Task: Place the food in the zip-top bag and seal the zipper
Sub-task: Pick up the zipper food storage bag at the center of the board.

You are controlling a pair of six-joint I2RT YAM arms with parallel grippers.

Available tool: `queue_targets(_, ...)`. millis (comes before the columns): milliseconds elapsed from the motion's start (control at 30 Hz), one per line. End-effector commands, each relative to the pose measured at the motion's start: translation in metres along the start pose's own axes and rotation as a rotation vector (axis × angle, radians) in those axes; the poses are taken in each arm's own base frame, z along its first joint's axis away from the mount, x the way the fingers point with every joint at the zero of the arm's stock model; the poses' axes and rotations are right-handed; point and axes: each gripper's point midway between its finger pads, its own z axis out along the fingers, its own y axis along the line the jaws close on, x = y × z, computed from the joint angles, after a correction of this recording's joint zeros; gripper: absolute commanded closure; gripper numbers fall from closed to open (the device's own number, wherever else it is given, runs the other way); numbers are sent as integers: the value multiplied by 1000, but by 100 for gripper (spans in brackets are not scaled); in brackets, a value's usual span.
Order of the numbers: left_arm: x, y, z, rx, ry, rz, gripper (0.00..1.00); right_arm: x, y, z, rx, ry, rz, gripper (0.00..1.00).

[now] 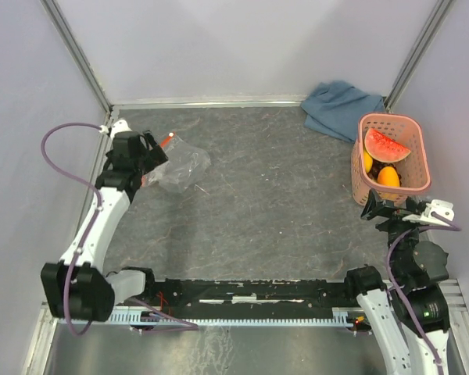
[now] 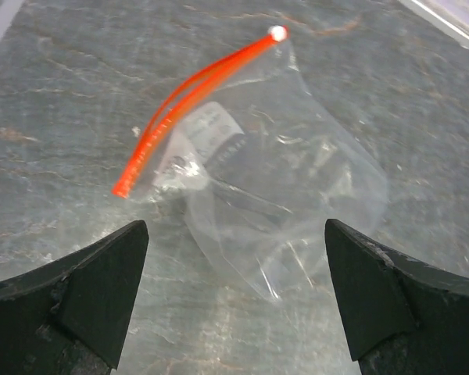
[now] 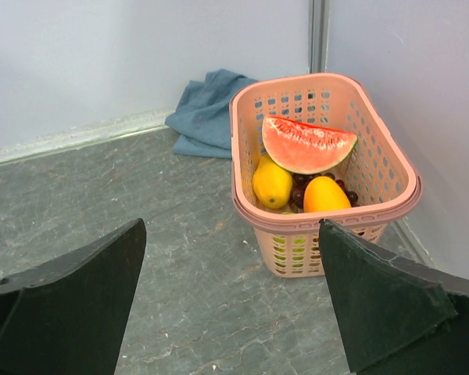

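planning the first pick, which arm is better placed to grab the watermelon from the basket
Right. The open right gripper sits beside the basket, facing the watermelon; the left gripper is over the bag across the table.

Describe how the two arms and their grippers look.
Both arms have white link shells and black joint housings: the left arm, the right arm. A thin purple cable loops along each. The left gripper and right gripper each carry two broad, dark, wedge-shaped fingers with scuffed matte faces.
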Motion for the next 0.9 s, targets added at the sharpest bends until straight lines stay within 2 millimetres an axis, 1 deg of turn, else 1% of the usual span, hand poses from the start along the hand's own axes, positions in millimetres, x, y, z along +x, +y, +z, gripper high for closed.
queue_targets(0,-32,0,24,15,10,-4,0,-11,0,-3,-10,-55,-2,1)
queue_targets(133,-40,14,54,18,99,13,1,-12,-1,-6,-13,-70,-5,1)
queue_targets(167,-46,17,61,32,113,-2,1,-12,-1,-7,-15,-72,-6,1)
queue_targets(267,-47,24,84,73,166,-32,2,-12,-1,-7,-20,-76,-5,1)
queue_targets(300,-44,29,94,81,190,-39,2,-13,0,-7,-23,-78,-4,1)
queue_targets(333,-34,30,107,113,241,-57,2,-12,0,-7,-26,-78,-4,1)
queue_targets(400,-20,39,127,145,318,-81,5,-13,0,-9,-30,-83,-5,1)
queue_targets(500,-3,48,148,169,407,-89,9,-13,-1,-11,-28,-91,-4,1)
queue_targets(567,1,50,155,203,434,-107,12,-13,-1,-11,-31,-90,-6,1)
queue_targets(667,4,45,159,250,445,-115,14,-13,1,-11,-39,-88,-8,1)
queue_targets(867,22,37,166,319,503,-141,26,-12,1,-10,-40,-84,-11,1)
